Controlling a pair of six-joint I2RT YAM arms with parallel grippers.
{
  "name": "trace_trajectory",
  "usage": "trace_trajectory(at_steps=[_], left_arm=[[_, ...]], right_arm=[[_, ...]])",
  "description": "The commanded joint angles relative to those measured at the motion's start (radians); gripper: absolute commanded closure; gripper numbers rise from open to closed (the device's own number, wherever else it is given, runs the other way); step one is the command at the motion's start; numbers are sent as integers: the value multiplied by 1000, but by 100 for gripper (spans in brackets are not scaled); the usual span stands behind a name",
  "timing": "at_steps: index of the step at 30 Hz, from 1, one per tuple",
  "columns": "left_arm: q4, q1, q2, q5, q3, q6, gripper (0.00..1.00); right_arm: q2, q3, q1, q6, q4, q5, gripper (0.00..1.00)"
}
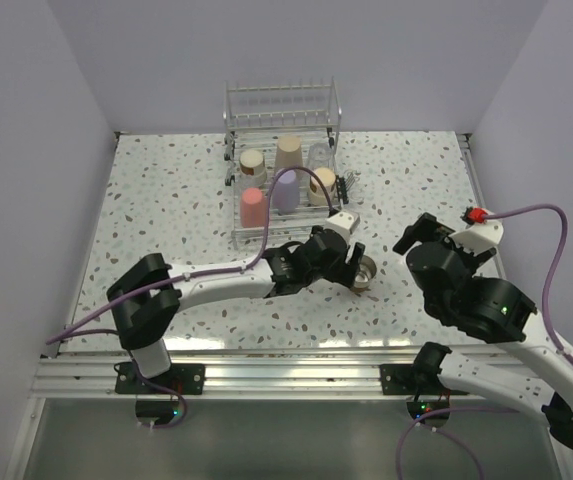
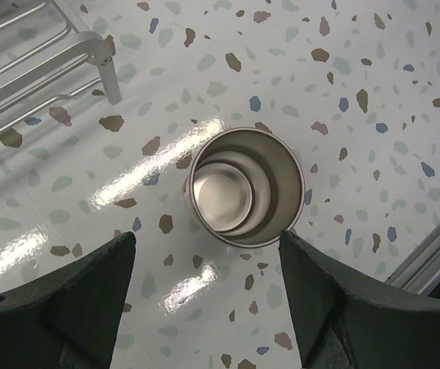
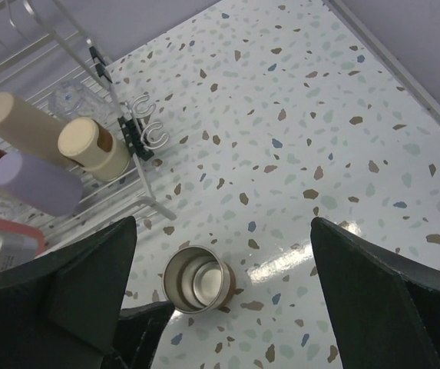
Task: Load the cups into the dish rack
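Observation:
A metallic cup stands upright and mouth up on the table, just right of the dish rack's front corner. My left gripper is open right over it. In the left wrist view the cup lies just past the fingertips, with the right finger close to its rim and nothing between the jaws. The rack holds a beige cup, a lavender cup, a coral-pink cup, two tan-based cups and a clear cup. My right gripper hangs open and empty above the table, right of the metallic cup.
The rack's small side basket with hooks sticks out to the rack's right. A rack foot stands close to the cup's left. The table's aluminium front rail runs behind both arms, and purple walls close in the back and sides.

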Motion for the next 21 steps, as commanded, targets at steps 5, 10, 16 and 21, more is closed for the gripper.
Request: trace_trajectory(at_steps=[5,10,16,21], left_arm=[[35,-2,135,-3,155,-14,23],[14,1,193,-22,192,-6,30],[-40,1,248,-29,232,-9,46],[-69,2,264,-49,238,-21,60]], right_arm=[[-11,-17,2,51,-20,22,2],[-22,-37,2,51,-14,13,2],[-22,-48,2,52,-8,11,2],[-10,-62,2,54,5,0,2]])
